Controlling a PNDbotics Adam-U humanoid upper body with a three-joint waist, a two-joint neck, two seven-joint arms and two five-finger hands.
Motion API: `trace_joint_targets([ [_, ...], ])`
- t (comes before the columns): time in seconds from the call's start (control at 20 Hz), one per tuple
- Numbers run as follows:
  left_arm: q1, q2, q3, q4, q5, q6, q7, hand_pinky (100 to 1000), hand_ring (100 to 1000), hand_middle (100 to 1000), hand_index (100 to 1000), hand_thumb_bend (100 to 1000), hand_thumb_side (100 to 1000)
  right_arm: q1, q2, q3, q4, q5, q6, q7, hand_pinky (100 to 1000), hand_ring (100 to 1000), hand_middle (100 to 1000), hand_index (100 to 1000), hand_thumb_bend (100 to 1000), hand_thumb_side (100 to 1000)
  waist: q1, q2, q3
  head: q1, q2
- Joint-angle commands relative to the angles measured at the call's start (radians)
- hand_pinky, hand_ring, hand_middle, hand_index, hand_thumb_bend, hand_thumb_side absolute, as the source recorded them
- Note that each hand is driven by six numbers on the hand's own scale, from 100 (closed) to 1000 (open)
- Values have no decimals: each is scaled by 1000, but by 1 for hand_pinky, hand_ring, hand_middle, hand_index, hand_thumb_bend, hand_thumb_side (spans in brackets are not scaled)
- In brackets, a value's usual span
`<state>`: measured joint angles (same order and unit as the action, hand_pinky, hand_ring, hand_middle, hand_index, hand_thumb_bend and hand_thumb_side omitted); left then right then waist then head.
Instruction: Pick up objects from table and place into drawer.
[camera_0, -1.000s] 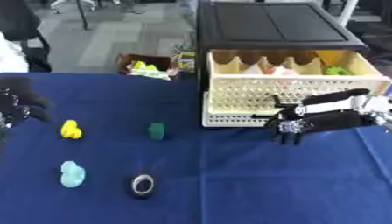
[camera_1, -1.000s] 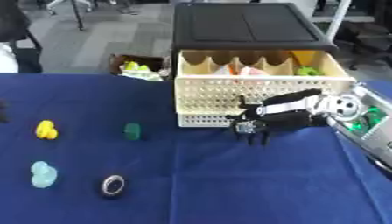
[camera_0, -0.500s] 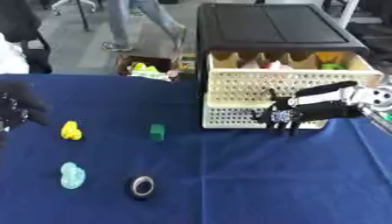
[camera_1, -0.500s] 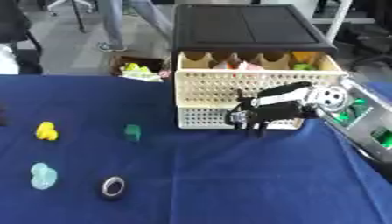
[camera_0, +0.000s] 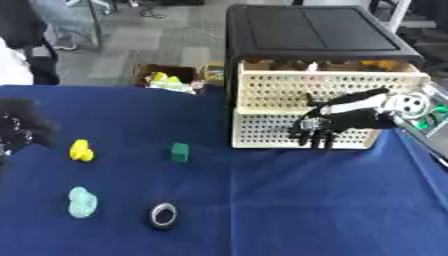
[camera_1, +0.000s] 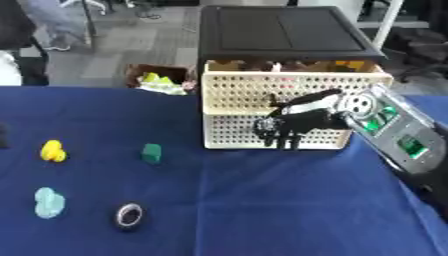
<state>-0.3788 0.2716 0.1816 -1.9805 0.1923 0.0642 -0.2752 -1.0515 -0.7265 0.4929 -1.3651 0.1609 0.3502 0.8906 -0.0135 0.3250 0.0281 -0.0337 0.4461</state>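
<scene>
The cream, perforated drawer (camera_0: 324, 90) stands pulled out under a black-topped cabinet (camera_0: 315, 27) at the far right of the blue-clothed surface (camera_0: 262, 200), its long front running left to right and small coloured things showing inside. The right hand (camera_0: 328, 127) hangs in front of the lower drawer front with fingers straight, pointing down, holding nothing, while the left hand (camera_0: 13, 135) shows dark at the left edge and I cannot tell its fingers. On the left lie a yellow piece (camera_0: 81, 150), a green block (camera_0: 179, 152) standing upright, a pale teal lump (camera_0: 82, 202) lying lengthwise towards the camera, and a black ring (camera_0: 163, 215) lying flat
</scene>
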Motion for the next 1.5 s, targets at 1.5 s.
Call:
trace_joint_targets([
  [1.5,-12,2,12,-19,2,-4,-18,561,627,547,717,148,1000,1,-6,-29,39,34,-121,16,701,737,721,901,100,1000,3,-11,8,1,-21],
])
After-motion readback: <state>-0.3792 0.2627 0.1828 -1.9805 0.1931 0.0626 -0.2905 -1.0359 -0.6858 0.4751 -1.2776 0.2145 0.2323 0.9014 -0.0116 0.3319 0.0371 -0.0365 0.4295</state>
